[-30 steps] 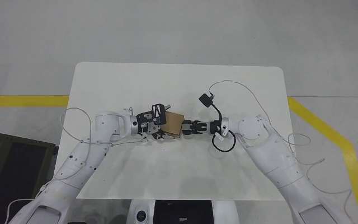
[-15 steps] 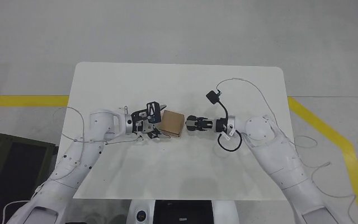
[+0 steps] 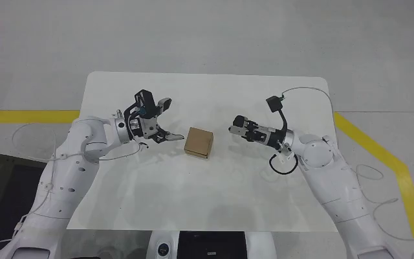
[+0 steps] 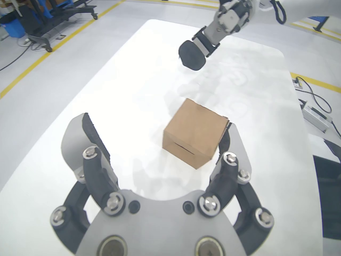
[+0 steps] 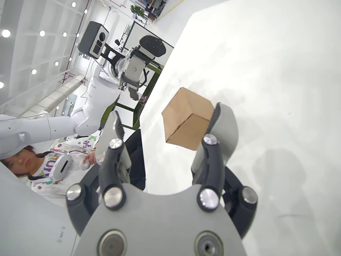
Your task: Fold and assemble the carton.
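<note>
Near the middle of the white table (image 3: 272, 194): a brown cardboard carton (image 3: 198, 142), folded shut into a small cube and resting flat on its base, free of both grippers. From the left wrist, the same carton (image 4: 195, 137), top face closed, with a thin dark slit along the lower part of one side. From the right wrist, the carton (image 5: 186, 119) turned corner-on, two plain side faces meeting at an edge.

To the carton's left, the left gripper (image 3: 169, 120), near it but apart, with a strip of bare table between. Fingers spread wide, nothing held. In its own wrist view, the left gripper (image 4: 157, 125) framing the carton from behind, black pads facing inward.

To the carton's right and a little toward the table's far edge, the right gripper (image 3: 238, 125), likewise apart from the carton. Fingers parted and empty in its own wrist view (image 5: 167, 109). Seen from the left wrist beyond the carton (image 4: 191, 58), one dark rounded pad turned toward the camera.

On the floor beside the table, a yellow line (image 3: 39, 116).
</note>
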Robot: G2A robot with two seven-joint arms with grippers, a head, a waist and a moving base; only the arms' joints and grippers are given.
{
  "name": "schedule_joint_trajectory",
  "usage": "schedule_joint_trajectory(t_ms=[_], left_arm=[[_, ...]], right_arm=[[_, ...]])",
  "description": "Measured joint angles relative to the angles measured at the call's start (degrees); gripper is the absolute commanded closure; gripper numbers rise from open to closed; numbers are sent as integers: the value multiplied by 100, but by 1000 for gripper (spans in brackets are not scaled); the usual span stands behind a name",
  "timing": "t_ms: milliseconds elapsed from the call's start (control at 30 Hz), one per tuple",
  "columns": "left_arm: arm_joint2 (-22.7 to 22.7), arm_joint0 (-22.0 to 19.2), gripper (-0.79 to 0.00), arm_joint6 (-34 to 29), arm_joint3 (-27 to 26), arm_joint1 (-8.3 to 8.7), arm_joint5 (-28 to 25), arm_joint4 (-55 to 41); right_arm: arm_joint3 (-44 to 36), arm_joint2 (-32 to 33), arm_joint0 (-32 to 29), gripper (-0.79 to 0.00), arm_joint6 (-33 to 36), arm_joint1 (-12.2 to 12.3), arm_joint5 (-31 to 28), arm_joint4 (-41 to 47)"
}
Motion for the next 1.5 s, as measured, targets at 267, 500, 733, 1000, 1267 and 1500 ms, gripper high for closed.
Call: schedule_joint_trajectory(t_ms=[267,500,733,1000,1267,1500], left_arm=[[49,-604,-785,-169,412,-69,764,42],[24,-1108,-785,-222,979,-84,743,138],[-26,-1541,-785,-476,1357,-66,496,100],[-208,-1770,-785,-497,1537,-8,271,52],[-247,-1826,-785,-543,1575,6,220,-53],[-246,-1826,-784,-543,1575,6,221,-53]], right_arm=[[-389,736,-152,-785,-1497,80,-757,-1909],[-1081,1412,-589,-785,-2584,153,-92,-3388],[-1523,1802,-914,-785,-3424,173,620,-4178],[-1700,1957,-842,-785,-3383,204,876,-4483],[-1700,1992,-815,-785,-3385,210,942,-4536],[-1700,1992,-815,-785,-3385,210,941,-4535]])
